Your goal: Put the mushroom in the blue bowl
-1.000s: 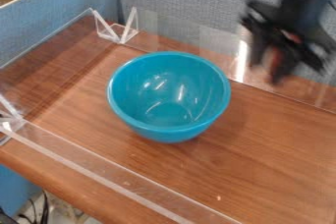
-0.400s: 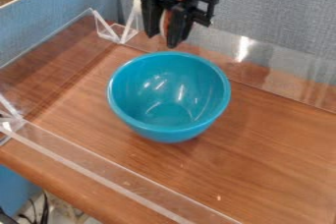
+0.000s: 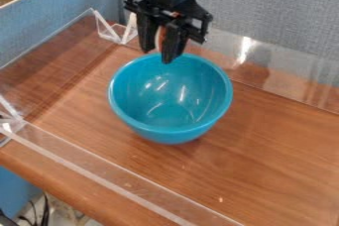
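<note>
1. We've got the gripper (image 3: 169, 50) hanging over the blue bowl's (image 3: 169, 96) back rim.
2. Jaws look partly closed; can't tell if the mushroom's pinched, it's not visible.
3. Next, we'd guess: release over the middle.

I see a glossy turquoise-blue bowl (image 3: 171, 97), plain, a black gripper (image 3: 169, 44), a reddish-brown wood-grain table (image 3: 272, 161), clear acrylic walls (image 3: 79, 166), a grey-blue backdrop (image 3: 252, 2)

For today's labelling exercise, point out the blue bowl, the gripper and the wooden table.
blue bowl (image 3: 169, 99): camera view, inner wall.
gripper (image 3: 169, 50): camera view, between fingertips.
wooden table (image 3: 272, 161): camera view, bare top.
</note>
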Robot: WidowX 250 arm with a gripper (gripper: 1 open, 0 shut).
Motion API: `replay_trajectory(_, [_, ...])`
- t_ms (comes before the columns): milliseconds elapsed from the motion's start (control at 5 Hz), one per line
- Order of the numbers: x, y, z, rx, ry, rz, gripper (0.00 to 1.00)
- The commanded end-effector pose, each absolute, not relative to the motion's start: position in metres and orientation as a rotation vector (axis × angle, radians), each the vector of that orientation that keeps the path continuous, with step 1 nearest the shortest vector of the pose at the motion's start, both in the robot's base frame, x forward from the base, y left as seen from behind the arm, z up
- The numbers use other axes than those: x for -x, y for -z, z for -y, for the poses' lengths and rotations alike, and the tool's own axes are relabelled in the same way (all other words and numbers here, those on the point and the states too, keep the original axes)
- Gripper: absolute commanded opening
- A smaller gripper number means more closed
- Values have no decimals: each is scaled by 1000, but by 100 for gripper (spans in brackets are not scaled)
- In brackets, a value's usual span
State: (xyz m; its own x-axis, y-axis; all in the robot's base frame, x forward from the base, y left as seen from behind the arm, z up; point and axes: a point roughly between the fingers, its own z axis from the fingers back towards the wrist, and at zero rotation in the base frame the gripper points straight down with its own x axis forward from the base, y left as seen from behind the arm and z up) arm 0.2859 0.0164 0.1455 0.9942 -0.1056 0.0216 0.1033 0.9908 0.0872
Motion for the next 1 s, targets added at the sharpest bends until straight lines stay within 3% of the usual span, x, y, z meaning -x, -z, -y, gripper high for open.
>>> replay_trajectory(0, [-285, -152, -22, -86, 86, 59, 0])
replay_trajectory(600, [-284, -140, -25, -77, 78, 30, 0])
replay_trajectory(800, [-285, -139, -26, -73, 75, 26, 100])
